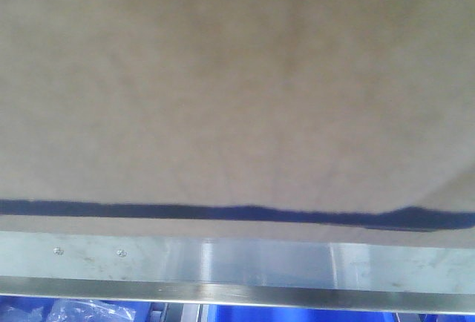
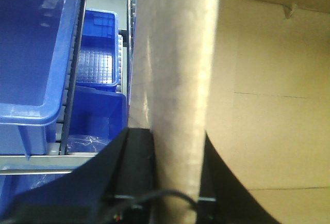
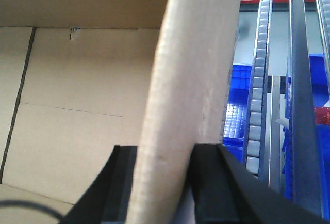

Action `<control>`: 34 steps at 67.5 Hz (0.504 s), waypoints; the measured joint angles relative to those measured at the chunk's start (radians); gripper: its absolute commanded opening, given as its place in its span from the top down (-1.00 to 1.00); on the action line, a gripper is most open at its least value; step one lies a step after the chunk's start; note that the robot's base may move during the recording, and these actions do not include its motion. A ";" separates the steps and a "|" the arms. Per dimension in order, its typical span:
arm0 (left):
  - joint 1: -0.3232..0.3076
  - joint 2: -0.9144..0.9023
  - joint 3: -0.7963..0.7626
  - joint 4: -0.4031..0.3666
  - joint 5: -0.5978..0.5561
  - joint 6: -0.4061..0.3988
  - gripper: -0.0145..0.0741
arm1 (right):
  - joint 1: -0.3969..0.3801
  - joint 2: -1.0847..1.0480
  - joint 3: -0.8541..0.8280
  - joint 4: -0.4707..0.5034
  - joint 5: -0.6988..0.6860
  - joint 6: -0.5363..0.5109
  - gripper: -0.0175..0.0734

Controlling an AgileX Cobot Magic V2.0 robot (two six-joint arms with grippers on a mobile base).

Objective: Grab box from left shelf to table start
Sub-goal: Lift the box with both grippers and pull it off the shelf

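My left pincer (image 2: 175, 180) and right pincer (image 3: 164, 182) each clamp a wall of the large brown corrugated cardboard box (image 1: 237, 84) at the brushed silver metal shelf (image 1: 260, 263). Grasp done; withdrawal and set-down pending.

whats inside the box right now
Both wrist views show only bare cardboard panels and seams inside the box, no contents. The rest is hidden behind the walls clamped by the left gripper and right gripper.

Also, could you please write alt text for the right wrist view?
The right end effector grips a wall of the large brown corrugated cardboard box, its black fingers on either side. Right of it run grey roller rails and blue plastic bins.
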 measured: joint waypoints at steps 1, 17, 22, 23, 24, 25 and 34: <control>0.000 0.000 0.000 0.000 0.000 0.000 0.88 | 0.000 0.000 0.000 0.000 0.000 0.000 0.49; 0.000 0.000 0.000 0.000 0.000 0.000 0.88 | 0.000 0.000 0.000 0.000 0.001 0.000 0.49; 0.000 0.000 0.000 0.000 0.000 0.000 0.88 | 0.000 0.000 0.000 0.000 0.001 0.000 0.49; 0.000 0.000 0.000 0.000 0.000 0.000 0.88 | 0.000 0.000 0.000 0.000 0.001 0.000 0.49; 0.000 0.000 0.000 0.000 0.000 0.000 0.88 | 0.000 0.000 0.000 0.000 0.001 0.000 0.49; 0.000 0.000 0.000 0.000 0.000 0.000 0.88 | 0.000 0.000 0.000 0.000 0.001 0.000 0.49; 0.000 0.000 0.000 0.000 0.000 0.000 0.88 | 0.000 0.000 0.000 0.000 0.001 0.000 0.49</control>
